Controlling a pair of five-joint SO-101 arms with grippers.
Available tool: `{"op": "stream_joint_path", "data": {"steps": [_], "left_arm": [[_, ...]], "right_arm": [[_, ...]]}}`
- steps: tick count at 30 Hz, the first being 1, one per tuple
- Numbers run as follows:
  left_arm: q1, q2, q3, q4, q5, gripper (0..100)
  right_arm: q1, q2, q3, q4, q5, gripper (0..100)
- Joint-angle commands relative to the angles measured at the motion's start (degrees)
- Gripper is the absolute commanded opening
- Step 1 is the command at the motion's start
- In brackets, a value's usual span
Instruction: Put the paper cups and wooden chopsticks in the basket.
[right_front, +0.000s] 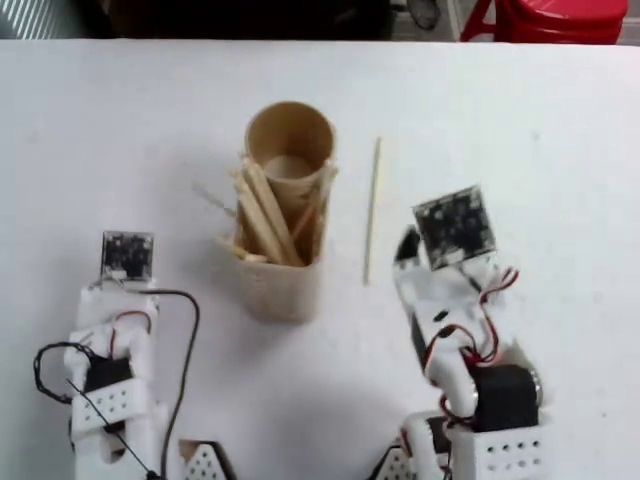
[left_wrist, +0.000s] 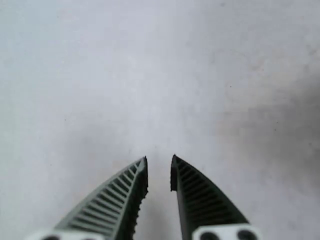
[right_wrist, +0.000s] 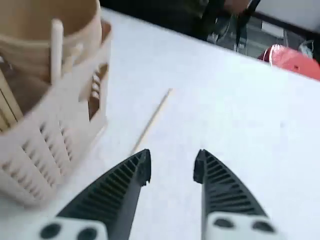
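Right tool (right_wrist: 171, 166) just short of chopstick (right_wrist: 151, 120)

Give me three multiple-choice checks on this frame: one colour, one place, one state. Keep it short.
1. What colour is the paper cup in the basket?
A blue; B red; C tan.
2. Where is the loose chopstick?
A inside the paper cup; B flat on the table, between the basket and the right gripper; C clamped in the right gripper.
3. What state is the right gripper in?
A open, holding nothing; B shut on the chopstick; C shut on the paper cup.

Key:
1 C: the cup's wall and inside show tan in the high view.
2 B: the stick lies on the white top beside the basket, ahead of the gripper.
3 A: the right wrist view shows a clear gap between the fingers with nothing in it.
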Motion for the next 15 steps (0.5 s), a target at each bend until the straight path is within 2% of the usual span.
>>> {"op": "stream_joint_path", "data": {"steps": [1, 3, 6, 11, 15], "left_arm": [[-0.48, -0.92, -0.09, 0.09, -0.7, 10], [-0.48, -0.92, -0.09, 0.09, -0.7, 10], [-0.13, -0.92, -0.09, 0.0, -0.44, 10], [8.04, -0.92, -0.09, 0.0, -0.62, 10], [11.74, -0.92, -0.09, 0.0, -0.62, 10]], "right_arm": [[2.86, -4.44, 9.49, -0.22, 6.24, 5.8], [4.88, -7.16, 16.0, -2.42, 10.29, 1.1], [8.13, -10.59, 25.76, -5.49, 12.57, 2.9], [14.02, -14.2, 35.78, -8.13, 17.41, 3.0], [14.9, -16.57, 41.41, -10.51, 19.96, 3.0]]}}
